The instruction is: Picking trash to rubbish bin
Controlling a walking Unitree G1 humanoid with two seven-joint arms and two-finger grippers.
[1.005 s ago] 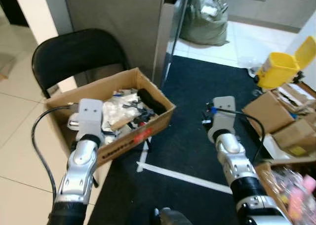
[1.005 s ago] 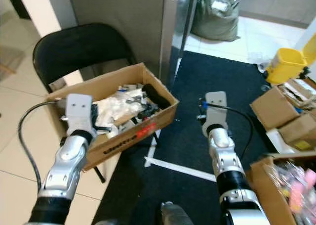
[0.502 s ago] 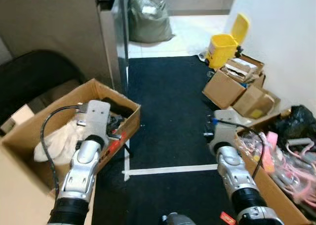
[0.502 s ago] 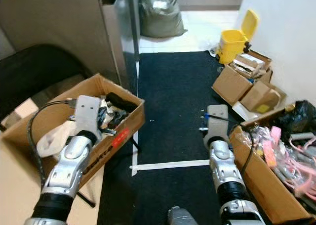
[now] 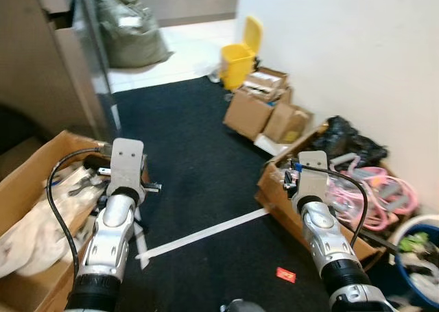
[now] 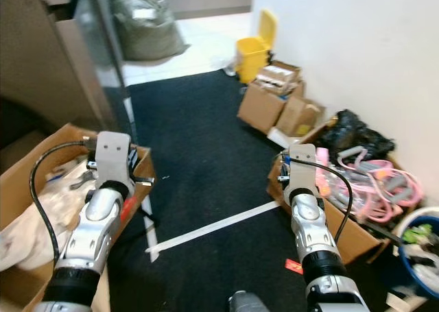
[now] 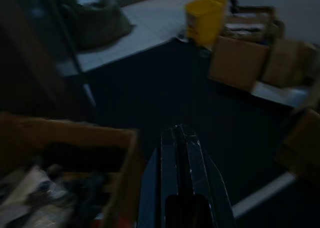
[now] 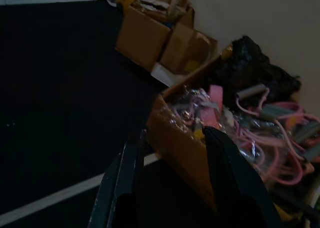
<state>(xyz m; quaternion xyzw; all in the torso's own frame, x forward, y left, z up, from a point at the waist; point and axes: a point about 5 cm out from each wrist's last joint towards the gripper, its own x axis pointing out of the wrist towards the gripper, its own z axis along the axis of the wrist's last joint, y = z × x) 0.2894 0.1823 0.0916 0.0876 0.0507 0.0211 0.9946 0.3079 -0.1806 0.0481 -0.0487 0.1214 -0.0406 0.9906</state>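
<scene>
On the black carpet, just beside the robot's right arm, lies a small red scrap of trash, apart from both grippers. Farther along that carpet, against the white wall, stands the yellow rubbish bin with its lid tipped up, well apart from the scrap. Between bin and scrap, along the wall side of the carpet, sit a few cardboard boxes, then an open carton stuffed with pink hangers and a black bag. A blue tub stands past the carton, at the wall. A white tape line crosses the carpet near the scrap.

The right gripper hangs in the air over the carpet's edge beside the open carton, its two black fingers spread apart with nothing between them. The left gripper is raised over the opposite edge of the carpet, above a brown box of clutter; its fingers are pressed together and carry nothing. Beyond that box, on pale tiles at the far end of the carpet, slumps a grey-green sack.
</scene>
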